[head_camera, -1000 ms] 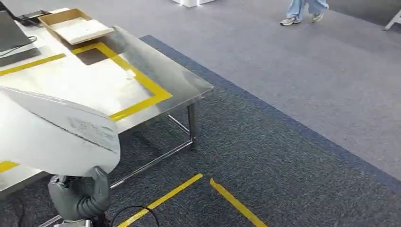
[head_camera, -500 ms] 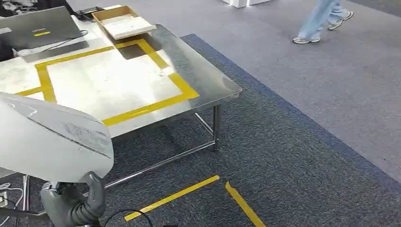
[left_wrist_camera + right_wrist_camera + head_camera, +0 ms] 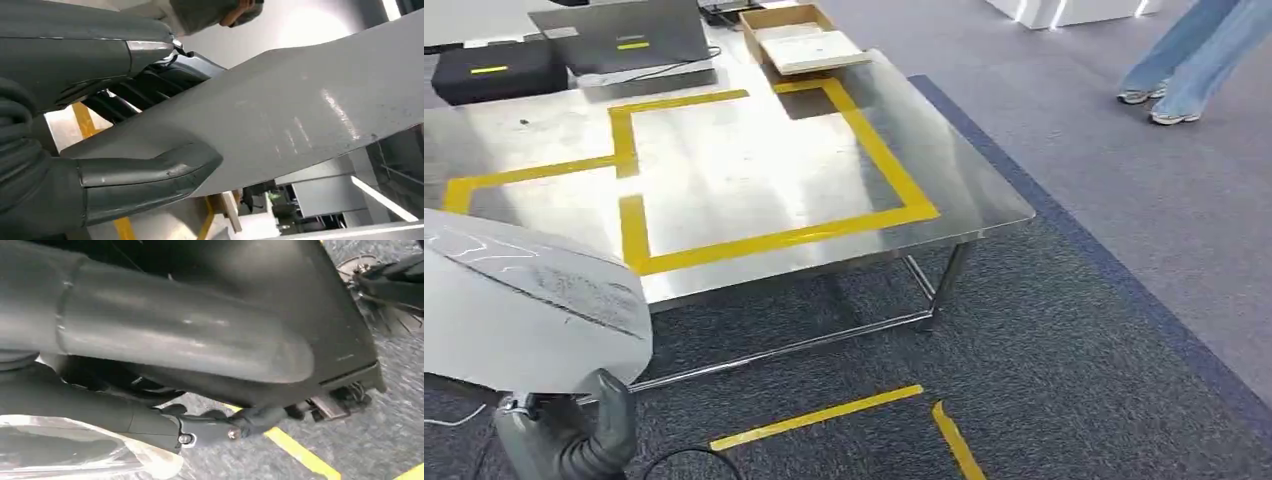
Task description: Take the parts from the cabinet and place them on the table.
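A large, thin, curved light-grey sheet part point(image 3: 524, 300) fills the lower left of the head view. My left hand point(image 3: 564, 435) grips it from below at its near edge. In the left wrist view the thick thumb point(image 3: 150, 175) presses one face of the grey part point(image 3: 300, 115) and the dark fingers point(image 3: 150, 85) lie against the other. The steel table point(image 3: 964, 190), marked with yellow tape outlines point(image 3: 774, 240), stands just ahead of the part. My right hand point(image 3: 175, 355) hangs above the carpet, its thumb and fingers holding a large black part between them.
At the table's far edge are a laptop point(image 3: 619, 35), a black box point(image 3: 494, 70) and a cardboard box point(image 3: 799, 35). A person's legs point(image 3: 1194, 60) are at the far right. Yellow tape lines point(image 3: 824, 415) and a black cable point(image 3: 684, 462) lie on the carpet.
The whole picture has shifted, so the camera has turned: the table now sits further right and shows more of its top. My left hand still holds the sheet part.
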`<action>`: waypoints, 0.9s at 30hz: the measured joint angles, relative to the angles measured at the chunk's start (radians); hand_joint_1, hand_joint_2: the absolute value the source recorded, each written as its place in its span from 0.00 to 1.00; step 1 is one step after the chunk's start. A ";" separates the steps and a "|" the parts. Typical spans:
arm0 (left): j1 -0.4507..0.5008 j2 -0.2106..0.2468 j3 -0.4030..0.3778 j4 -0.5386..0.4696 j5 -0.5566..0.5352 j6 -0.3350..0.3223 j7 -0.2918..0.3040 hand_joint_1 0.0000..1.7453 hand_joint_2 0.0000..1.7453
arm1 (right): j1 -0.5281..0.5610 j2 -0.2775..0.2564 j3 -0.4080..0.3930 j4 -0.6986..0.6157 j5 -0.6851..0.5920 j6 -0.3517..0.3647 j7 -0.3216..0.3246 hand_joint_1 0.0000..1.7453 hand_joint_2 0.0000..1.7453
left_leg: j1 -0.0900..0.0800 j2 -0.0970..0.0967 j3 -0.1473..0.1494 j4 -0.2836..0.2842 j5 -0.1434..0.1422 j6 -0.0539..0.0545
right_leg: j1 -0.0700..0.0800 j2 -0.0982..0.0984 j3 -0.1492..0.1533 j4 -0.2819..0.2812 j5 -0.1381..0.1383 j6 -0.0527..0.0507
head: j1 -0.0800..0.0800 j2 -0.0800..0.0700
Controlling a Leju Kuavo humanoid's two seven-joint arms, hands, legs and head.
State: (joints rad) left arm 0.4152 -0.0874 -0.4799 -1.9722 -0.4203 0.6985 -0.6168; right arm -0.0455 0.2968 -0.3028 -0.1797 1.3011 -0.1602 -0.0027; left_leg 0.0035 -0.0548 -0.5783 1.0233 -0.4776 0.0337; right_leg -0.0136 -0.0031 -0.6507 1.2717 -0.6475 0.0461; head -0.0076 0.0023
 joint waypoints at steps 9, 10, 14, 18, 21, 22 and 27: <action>-0.002 0.009 -0.010 0.000 -0.052 0.000 -0.008 1.00 1.00 | -0.009 0.000 0.188 0.006 -0.169 0.032 0.049 0.00 0.00 | 0.000 -0.025 -0.017 0.028 -0.015 -0.044 | -0.012 0.042 0.115 -0.255 0.122 -0.030 | -0.005 0.000; -0.006 0.011 -0.011 0.002 -0.072 0.000 -0.001 1.00 1.00 | -0.011 -0.001 0.204 0.006 -0.166 0.049 0.055 0.00 0.00 | -0.001 0.021 -0.042 0.079 -0.046 -0.050 | -0.011 0.028 0.117 -0.255 0.119 -0.039 | -0.015 0.000; -0.011 0.009 -0.009 0.021 -0.072 0.000 -0.011 1.00 1.00 | -0.022 -0.007 0.270 0.006 -0.112 0.070 0.051 0.00 0.00 | 0.005 0.045 -0.159 0.313 -0.129 -0.057 | -0.005 -0.033 0.119 -0.255 0.112 -0.046 | -0.014 0.000; -0.045 0.029 -0.032 0.056 -0.026 0.000 0.058 1.00 1.00 | -0.027 -0.023 0.300 0.005 -0.145 0.092 0.023 0.00 0.00 | -0.008 0.115 -0.024 0.039 0.021 -0.027 | 0.001 -0.081 0.141 -0.255 0.096 -0.038 | -0.013 0.000; -0.083 0.063 -0.082 0.080 -0.005 -0.006 0.078 1.00 1.00 | -0.025 -0.043 0.301 0.005 -0.180 0.100 -0.003 0.00 0.00 | -0.024 0.137 -0.018 0.017 -0.001 -0.017 | 0.008 -0.118 0.143 -0.256 0.088 -0.023 | -0.014 0.000; -0.096 0.072 -0.099 0.092 0.015 -0.018 0.078 1.00 1.00 | -0.025 -0.057 0.300 0.005 -0.193 0.110 -0.013 0.00 0.00 | -0.026 0.125 -0.019 0.016 -0.001 -0.015 | 0.007 -0.130 0.150 -0.261 0.088 -0.019 | -0.018 0.000; -0.167 0.091 -0.150 0.144 0.077 -0.064 0.063 1.00 1.00 | -0.032 -0.154 0.277 -0.002 -0.228 0.131 -0.016 0.00 0.00 | -0.009 0.073 -0.008 -0.010 0.014 0.009 | 0.001 -0.005 0.051 -0.064 -0.016 0.003 | -0.002 0.000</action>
State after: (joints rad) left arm 0.2486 0.0034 -0.6295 -1.8284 -0.3429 0.6340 -0.5539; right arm -0.0777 0.1431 -0.0259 -0.1812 1.0731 -0.0290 -0.0183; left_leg -0.0057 0.0180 -0.5864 1.0131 -0.4636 0.0422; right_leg -0.0124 -0.0078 -0.5997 1.2080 -0.6636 0.0492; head -0.0091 0.0023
